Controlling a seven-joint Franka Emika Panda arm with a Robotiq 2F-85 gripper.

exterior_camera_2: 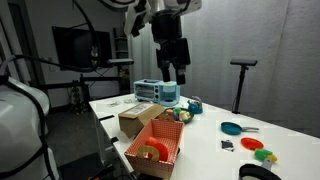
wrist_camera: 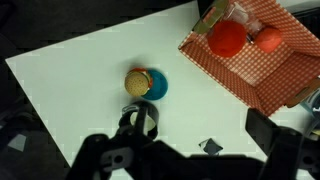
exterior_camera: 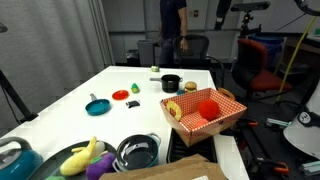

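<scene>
My gripper [exterior_camera_2: 174,72] hangs high above the white table [exterior_camera: 120,115], open, with nothing between its fingers. In the wrist view its dark fingers [wrist_camera: 264,128] frame the bottom edge. Below it lie a black pot [wrist_camera: 140,120] and, touching it, a blue bowl [wrist_camera: 152,85] with a yellow-brown toy hamburger at its edge. A small black piece [wrist_camera: 210,147] lies on the table nearest the gripper. A red-checked basket [wrist_camera: 283,60] holds a red ball [wrist_camera: 227,38] and an orange item [wrist_camera: 268,39]. The basket [exterior_camera: 226,112] and basket [exterior_camera_2: 150,160] show in both exterior views.
A blue pan [exterior_camera: 97,105], a red piece [exterior_camera: 120,95] and a green piece [exterior_camera: 134,89] lie mid-table. At one end stand a teal kettle [exterior_camera: 12,158], a yellow toy [exterior_camera: 80,155], a dark bowl [exterior_camera: 137,152] and a cardboard box [exterior_camera_2: 140,118]. A person [exterior_camera: 175,25] stands beyond the table.
</scene>
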